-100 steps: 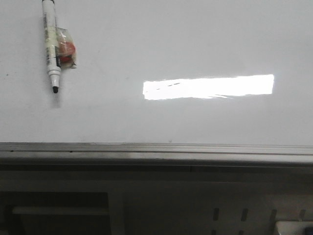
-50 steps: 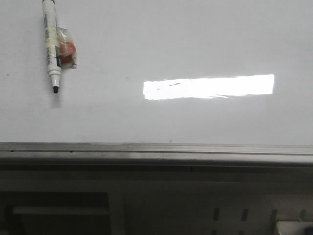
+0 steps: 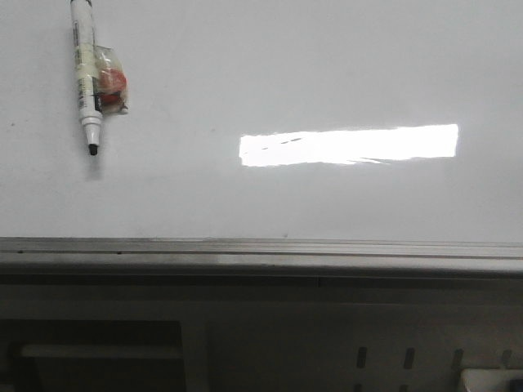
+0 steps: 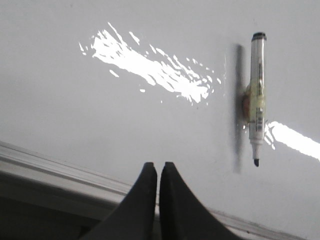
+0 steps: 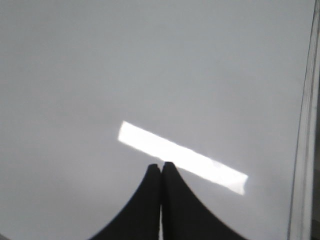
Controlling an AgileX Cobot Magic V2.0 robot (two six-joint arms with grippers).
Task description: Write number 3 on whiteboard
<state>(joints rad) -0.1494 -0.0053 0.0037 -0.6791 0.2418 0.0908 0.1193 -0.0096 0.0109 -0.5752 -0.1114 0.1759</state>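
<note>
Both grippers, left (image 4: 158, 167) and right (image 5: 161, 167), are hovering over the whiteboard (image 3: 327, 65) with fingers pressed together, holding nothing. Its glossy surface is carrying no written 3; an uncapped marker (image 3: 84, 73) is lying at one corner.

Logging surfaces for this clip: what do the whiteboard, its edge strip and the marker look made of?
Whiteboard: glossy, smooth white coating, mirroring a sharp light reflection. Edge strip: probably brushed metal, grey with a dull sheen. Marker: apparently white plastic barrel, dark tip.
</note>
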